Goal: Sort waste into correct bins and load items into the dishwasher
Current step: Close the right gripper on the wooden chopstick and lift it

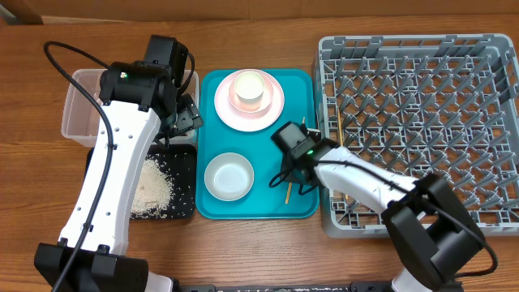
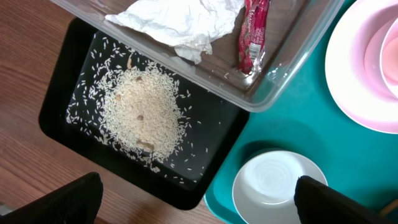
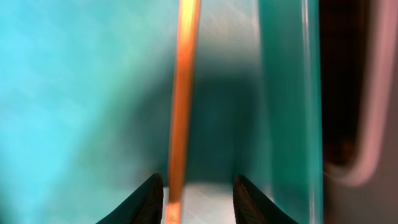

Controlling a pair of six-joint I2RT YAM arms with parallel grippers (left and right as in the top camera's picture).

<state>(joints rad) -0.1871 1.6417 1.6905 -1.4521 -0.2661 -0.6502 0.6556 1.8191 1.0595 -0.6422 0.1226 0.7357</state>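
Observation:
My right gripper (image 3: 197, 186) hangs low over the teal tray's right side, jaws apart, with a wooden chopstick (image 3: 183, 93) lying between them close to the left finger; in the overhead view the chopstick (image 1: 286, 193) pokes out below that gripper (image 1: 290, 172). My left gripper (image 2: 199, 202) is wide open and holds nothing, above the black tray (image 2: 68, 93) of rice (image 2: 143, 112). The clear tub (image 2: 280, 81) holds the napkin (image 2: 180, 22) and red wrapper (image 2: 254, 34). A white bowl (image 1: 228, 176) and a pink plate (image 1: 272, 109) carrying the cup (image 1: 250, 89) sit on the teal tray.
The grey dish rack (image 1: 422, 122) fills the right side, its left wall right beside the teal tray (image 1: 263, 203). The tub and black tray stand against the teal tray's left edge. Bare wooden table (image 1: 32, 186) lies to the left and front.

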